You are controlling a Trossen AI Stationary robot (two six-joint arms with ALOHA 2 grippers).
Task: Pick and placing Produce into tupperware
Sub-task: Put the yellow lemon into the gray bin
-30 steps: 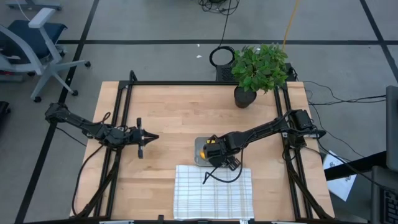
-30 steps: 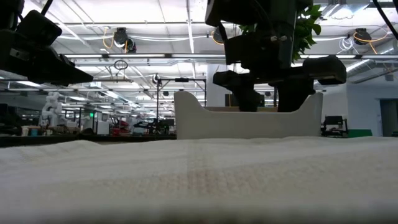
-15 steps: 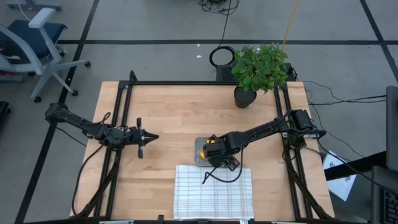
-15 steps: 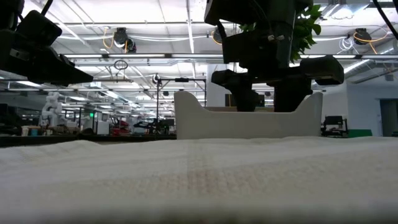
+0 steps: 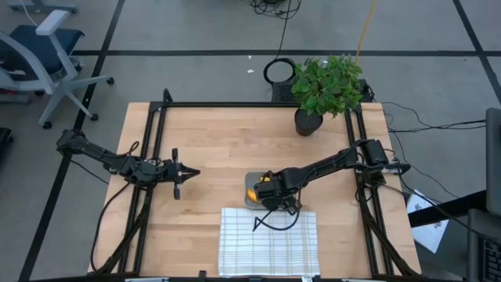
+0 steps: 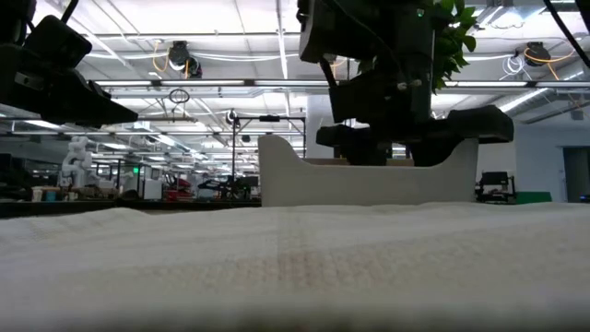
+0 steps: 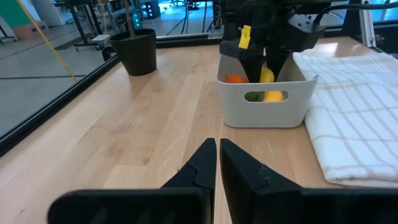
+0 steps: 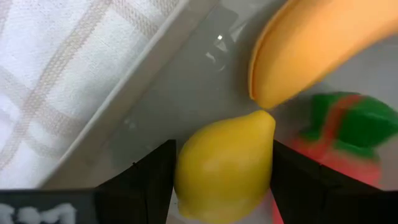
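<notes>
Now, with your right gripper pinching the lemon low inside the tupperware beside banana and carrot, near the tabletop's middle, spread the jaws gently; left gripper, pressed together, waits.

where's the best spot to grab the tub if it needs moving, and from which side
Probably the short end wall with the oval handle cutout, approached from above with one finger inside and one outside. The tub stands upright on the table with thin vertical walls, so the rim is what a claw can pinch. The cloth lies against one long side, and the right claw sits inside around the lemon.
</notes>
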